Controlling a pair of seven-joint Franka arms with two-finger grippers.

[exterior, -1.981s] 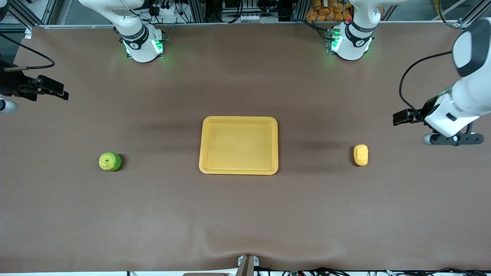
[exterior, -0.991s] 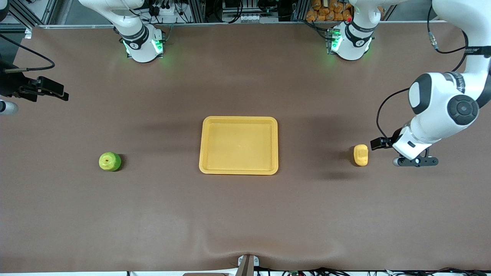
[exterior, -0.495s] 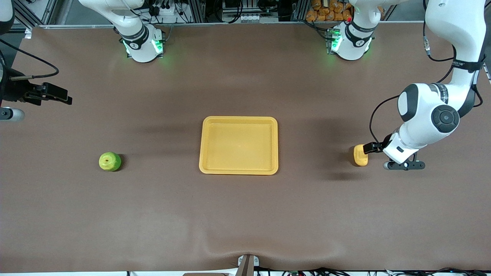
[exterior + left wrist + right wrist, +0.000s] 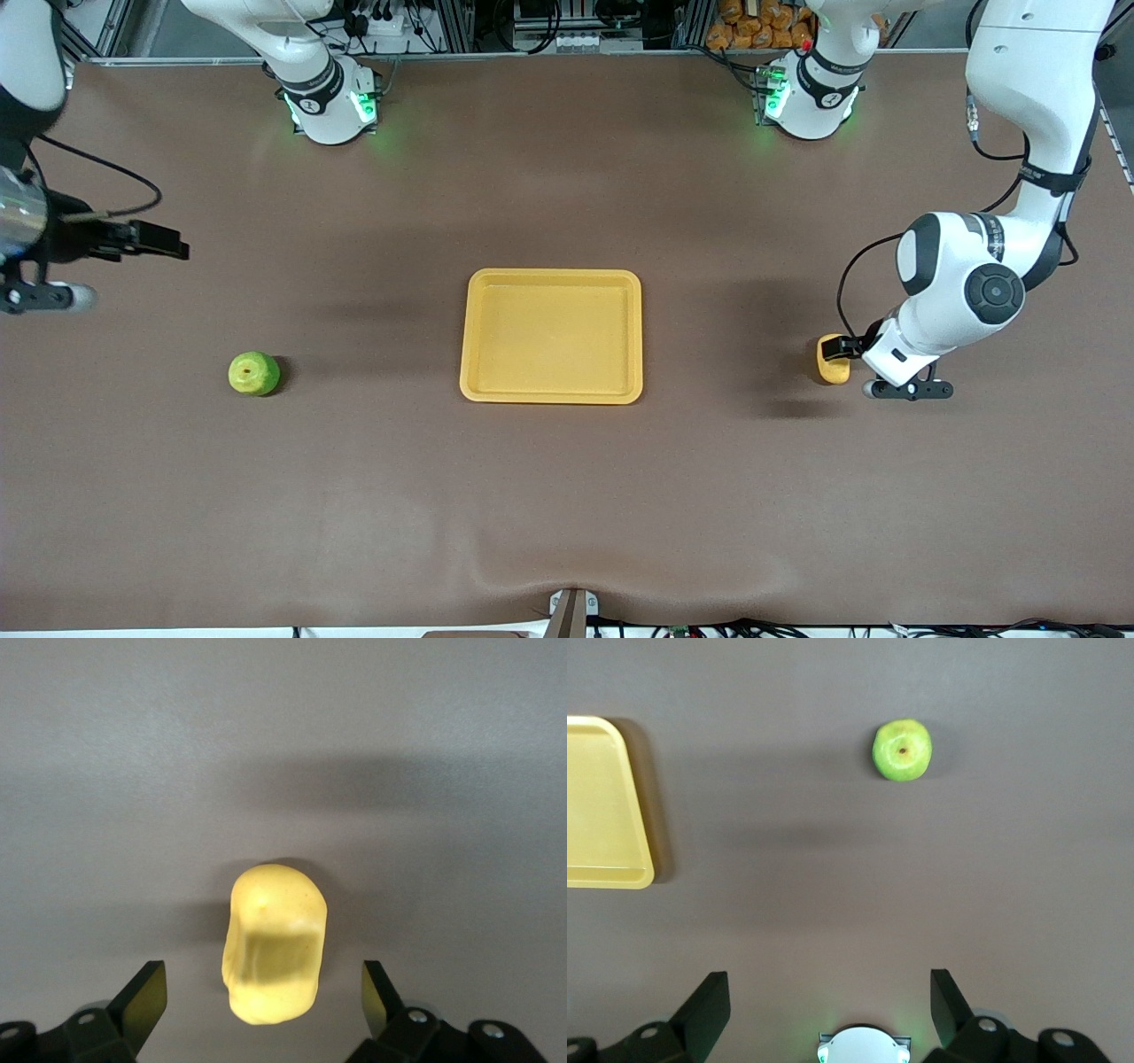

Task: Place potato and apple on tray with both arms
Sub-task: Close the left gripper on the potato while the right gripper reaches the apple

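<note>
The yellow potato (image 4: 831, 365) lies on the brown table toward the left arm's end. My left gripper (image 4: 840, 347) is open right over it; in the left wrist view the potato (image 4: 275, 948) lies between the spread fingers of the left gripper (image 4: 261, 999), untouched. The green apple (image 4: 254, 373) sits toward the right arm's end, stem dimple up. My right gripper (image 4: 168, 245) is open and empty, in the air well short of the apple; the right wrist view shows the right gripper (image 4: 828, 997), the apple (image 4: 902, 750) and the tray (image 4: 602, 806). The yellow tray (image 4: 551, 275) lies empty mid-table.
The two arm bases (image 4: 332, 102) (image 4: 811, 97) glow green along the table's back edge. A small metal bracket (image 4: 571, 610) sits at the table's front edge. Bare brown tabletop lies between the tray and each fruit.
The left arm has swung in from the table's end and come down over the potato, fingers still open. The right gripper has crept a little toward the table's middle. Fruits and tray have not moved.
</note>
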